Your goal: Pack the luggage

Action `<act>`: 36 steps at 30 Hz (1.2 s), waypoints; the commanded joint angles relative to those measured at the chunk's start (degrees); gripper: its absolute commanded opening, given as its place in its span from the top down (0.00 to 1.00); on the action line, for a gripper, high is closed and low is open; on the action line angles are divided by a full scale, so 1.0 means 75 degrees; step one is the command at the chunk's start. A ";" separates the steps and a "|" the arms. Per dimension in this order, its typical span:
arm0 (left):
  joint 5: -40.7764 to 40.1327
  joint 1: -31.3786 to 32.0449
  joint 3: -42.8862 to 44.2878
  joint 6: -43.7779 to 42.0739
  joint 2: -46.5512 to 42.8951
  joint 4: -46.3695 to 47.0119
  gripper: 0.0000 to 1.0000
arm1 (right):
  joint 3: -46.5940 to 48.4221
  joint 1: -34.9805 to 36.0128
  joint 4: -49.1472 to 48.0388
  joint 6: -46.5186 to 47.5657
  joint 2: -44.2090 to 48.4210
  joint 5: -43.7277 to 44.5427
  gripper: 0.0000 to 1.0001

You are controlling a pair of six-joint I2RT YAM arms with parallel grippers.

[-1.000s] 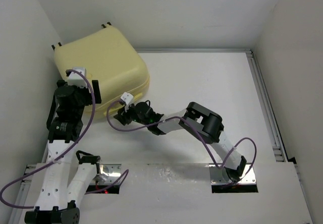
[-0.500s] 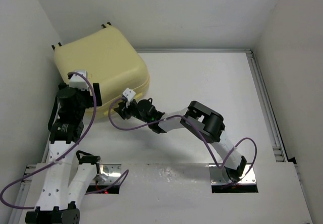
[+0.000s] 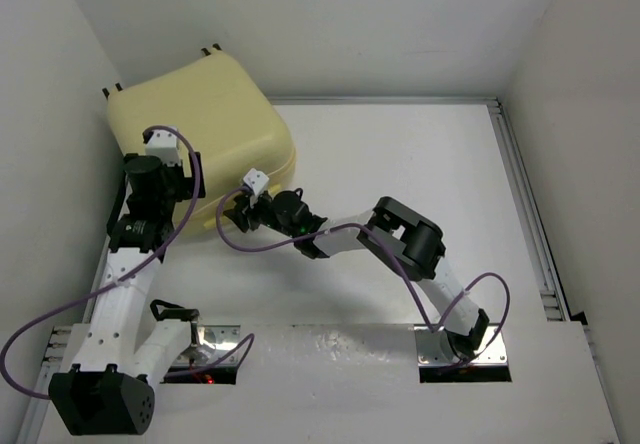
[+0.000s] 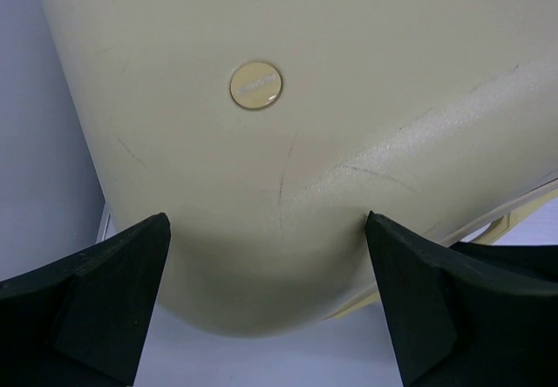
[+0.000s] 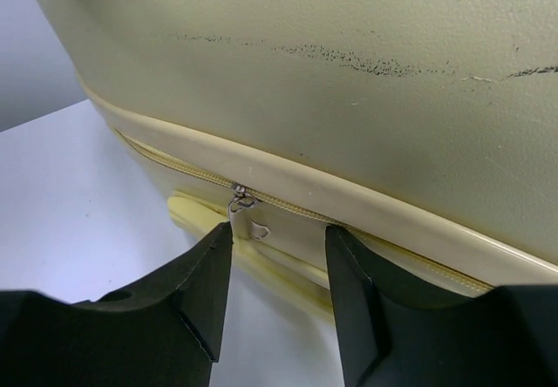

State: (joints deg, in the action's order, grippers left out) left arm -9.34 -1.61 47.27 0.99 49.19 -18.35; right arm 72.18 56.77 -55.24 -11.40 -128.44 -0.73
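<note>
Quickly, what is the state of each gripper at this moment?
Left gripper: open, holding nothing, facing a rounded corner of the luggage.
Right gripper: open, holding nothing, facing the zipper pull.

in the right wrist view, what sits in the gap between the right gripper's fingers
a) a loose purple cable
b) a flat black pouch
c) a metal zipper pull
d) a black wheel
c: the small metal zipper pull hangs from the zipper seam of the luggage, right in the gap between the open fingers of the right gripper, which is not touching it.
</note>
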 commanded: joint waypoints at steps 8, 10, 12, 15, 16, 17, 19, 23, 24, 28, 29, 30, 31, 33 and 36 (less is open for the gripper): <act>-0.0254 -0.0079 0.0061 0.0347 0.0730 0.0794 0.01 | 0.0688 0.0082 -0.0685 -0.0004 -0.0288 -0.0302 0.52; -0.0254 -0.0079 0.0061 0.0429 0.0812 0.0864 0.01 | 0.0700 0.0129 -0.0708 -0.0027 -0.0289 -0.0289 0.54; -0.0254 -0.0079 0.0061 0.0430 0.0813 0.0864 0.01 | 0.0642 0.0188 -0.0755 -0.0015 -0.0277 -0.0254 0.56; -0.0254 -0.0079 -0.0009 0.0430 0.0813 0.0864 0.01 | 0.0489 0.0329 -0.0779 0.0078 -0.0171 -0.0125 0.56; -0.0254 -0.0079 -0.0009 0.0430 0.0813 0.0864 0.01 | 0.0419 0.0410 -0.0756 0.0125 -0.0113 -0.0009 0.56; -0.0254 -0.0079 -0.0009 0.0430 0.0743 0.0864 0.01 | 0.0395 0.0457 -0.0721 0.0148 -0.0101 0.0073 0.56; -0.0254 -0.0079 -0.0079 0.0430 0.0742 0.0864 0.01 | 0.0383 0.0516 -0.0638 0.0207 -0.0031 0.0306 0.56; -0.0254 -0.0079 -0.0149 0.0360 0.0591 0.0935 0.01 | 0.0593 0.0621 -0.0347 0.0336 -0.0100 0.1079 0.56; -0.0254 -0.0079 -0.0150 0.0360 0.0590 0.0935 0.01 | 0.0652 0.0622 -0.0299 0.0371 -0.0113 0.1233 0.56; -0.0254 -0.0079 -0.0150 0.0360 0.0520 0.0935 0.01 | 0.1144 0.0645 0.0368 0.0430 -0.0381 0.2100 0.55; -0.0254 -0.0079 -0.0150 0.0360 0.0520 0.0935 0.01 | 0.1273 0.0668 0.0416 0.0395 -0.0405 0.2322 0.55; -0.0254 -0.0079 -0.0150 0.0360 0.0450 0.0935 0.01 | 0.1344 0.0668 0.0486 0.0348 -0.0417 0.2429 0.56; -0.0254 -0.0079 -0.0150 0.0360 0.0449 0.0935 0.01 | 0.1391 0.0668 0.0522 0.0325 -0.0452 0.2418 0.56; -0.0324 -0.0079 -0.0232 0.0360 0.0380 0.0935 0.01 | 0.1426 0.0727 0.0499 0.0336 -0.0499 0.2383 0.56; -0.0406 -0.0079 -0.0302 0.0289 0.0274 0.0935 0.01 | 0.1729 0.0797 0.0907 0.0115 -0.0616 0.2499 0.58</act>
State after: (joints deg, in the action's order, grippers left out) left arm -10.28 -1.61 46.28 3.66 52.40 -9.78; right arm 80.75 62.74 -50.02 -9.23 -132.11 14.72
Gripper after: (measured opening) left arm 0.987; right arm 0.433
